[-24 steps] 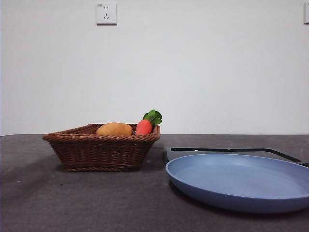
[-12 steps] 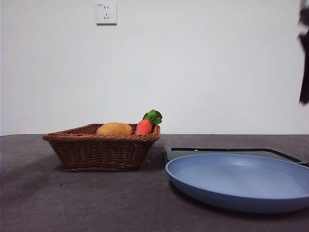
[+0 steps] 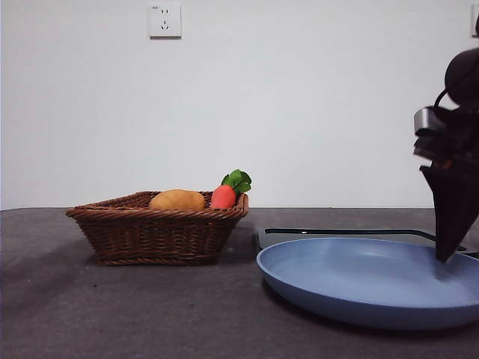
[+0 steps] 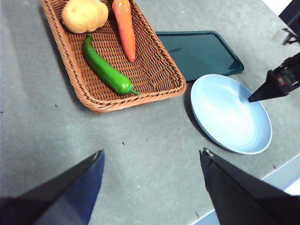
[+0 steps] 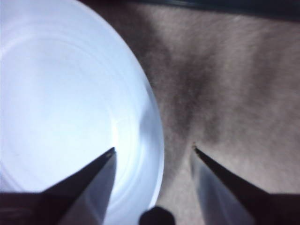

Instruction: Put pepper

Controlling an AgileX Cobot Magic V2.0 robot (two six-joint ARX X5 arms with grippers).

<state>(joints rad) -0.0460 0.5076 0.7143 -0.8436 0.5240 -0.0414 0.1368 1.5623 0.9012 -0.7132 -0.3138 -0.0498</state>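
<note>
The pepper [image 4: 106,70] is lying in the basket [image 4: 161,89] beside the carrot [image 4: 125,29]. The right gripper [image 5: 153,150], fingers spread, is straddling the plate [image 5: 56,93] rim; it should be gripping that rim squarely.

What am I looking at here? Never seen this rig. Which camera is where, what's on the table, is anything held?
It is a robot with two arms at a table, each ending in a gripper of two black jaws. One picture comes from a low camera looking level across the table; the other two come from cameras on the arms' wrists.

On the table stand a wicker basket, a blue plate and a dark tray. In the basket lie the pepper, a carrot and a potato.

The left gripper is high above the table, jaws open, holding nothing. The right gripper is low over the plate's edge, jaws open and straddling the rim, also holding nothing. It is the dark shape at the right of the front view.
</note>
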